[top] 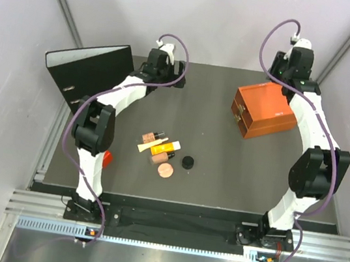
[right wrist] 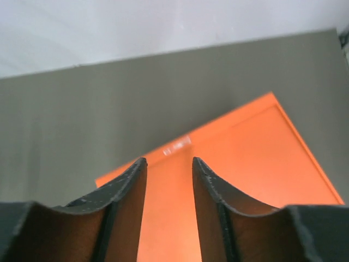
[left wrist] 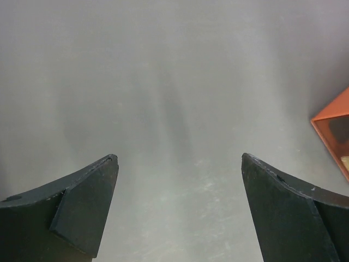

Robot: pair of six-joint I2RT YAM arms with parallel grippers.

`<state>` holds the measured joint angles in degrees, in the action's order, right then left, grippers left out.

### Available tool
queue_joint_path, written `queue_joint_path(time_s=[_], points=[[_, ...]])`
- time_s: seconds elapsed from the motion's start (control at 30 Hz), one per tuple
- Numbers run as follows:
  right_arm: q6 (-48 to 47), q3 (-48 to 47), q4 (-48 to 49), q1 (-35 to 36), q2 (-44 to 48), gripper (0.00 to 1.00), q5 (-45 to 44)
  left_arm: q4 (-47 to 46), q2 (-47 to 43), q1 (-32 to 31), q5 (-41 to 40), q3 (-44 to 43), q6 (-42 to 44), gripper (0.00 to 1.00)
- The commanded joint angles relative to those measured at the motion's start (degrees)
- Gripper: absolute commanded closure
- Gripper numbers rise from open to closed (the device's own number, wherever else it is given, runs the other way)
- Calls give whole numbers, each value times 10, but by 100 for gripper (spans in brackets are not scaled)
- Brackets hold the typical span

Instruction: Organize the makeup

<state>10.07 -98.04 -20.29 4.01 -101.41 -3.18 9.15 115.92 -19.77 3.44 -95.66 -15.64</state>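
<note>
Table [top: 233,179] holds makeup [top: 160,152] well apart from left claw [left wrist: 179,158].

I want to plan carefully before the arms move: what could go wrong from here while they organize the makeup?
1. The tube, cream stick and brown bottles lie bunched together, so fingers closing on one may push the others away.
2. The small red object sits right beside the left arm; a swing toward the makeup could knock it.
3. The right arm's fingers hang directly over the orange box; lowering could bump it.
</note>
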Motion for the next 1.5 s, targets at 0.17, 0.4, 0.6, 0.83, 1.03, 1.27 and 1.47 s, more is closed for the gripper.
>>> queue_joint_path(time_s=[0.17,0.4,0.6,0.83,1.03,1.27,1.47], points=[[2,9,-53,-25,-2,100,-1,-163,43,-22,258,6,-91,1],[9,21,-70,-32,-18,100,30,-298,91,-26,375,19,-236,1],[18,40,-77,-32,-36,100,64,-448,138,-28,411,22,-401,1],[24,72,-77,-32,-42,100,76,-449,164,-58,403,2,-425,1],[21,92,-72,-32,-44,100,79,-472,169,-83,400,2,-442,2],[17,102,-65,-32,-52,100,83,-518,203,-105,387,-29,-500,8],[10,99,-63,-33,-59,100,86,-532,237,-121,384,-65,-538,12]])
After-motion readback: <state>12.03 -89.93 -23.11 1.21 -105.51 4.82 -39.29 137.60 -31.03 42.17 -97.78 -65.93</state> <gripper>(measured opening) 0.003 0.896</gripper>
